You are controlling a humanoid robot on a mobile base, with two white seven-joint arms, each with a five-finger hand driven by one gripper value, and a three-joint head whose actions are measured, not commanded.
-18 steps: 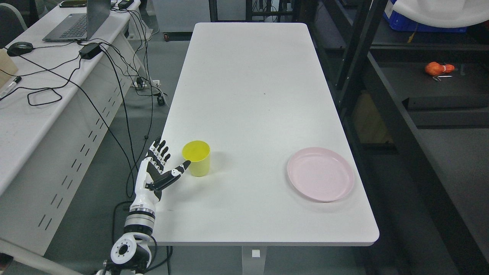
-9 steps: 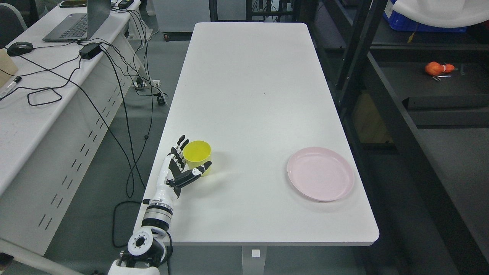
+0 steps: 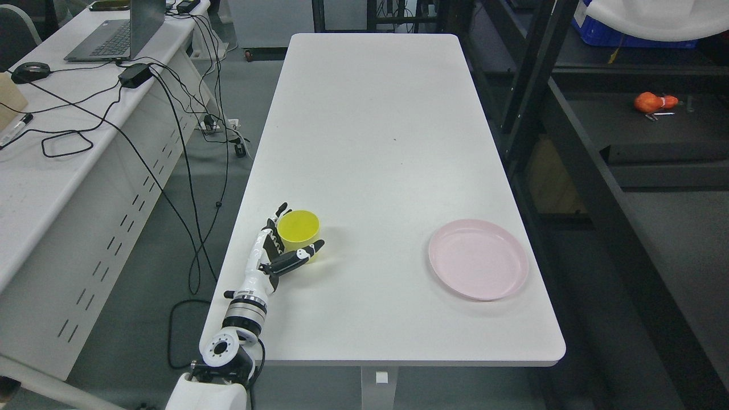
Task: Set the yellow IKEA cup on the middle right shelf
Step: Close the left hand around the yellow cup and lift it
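Left hand (image 3: 279, 256) cups the yellow cup (image 3: 298, 232), fingers open, not yet gripping; close evenly before lifting

Lab: cabled laptop (image 3: 117, 31) desk (image 3: 51, 171)

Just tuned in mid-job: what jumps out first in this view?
The yellow cup stands upright near the white table's near-left edge, with the left hand wrapped around it, thumb in front and fingers behind. A pink plate lies near the right edge. On the dark shelf to the right sits a small orange object.
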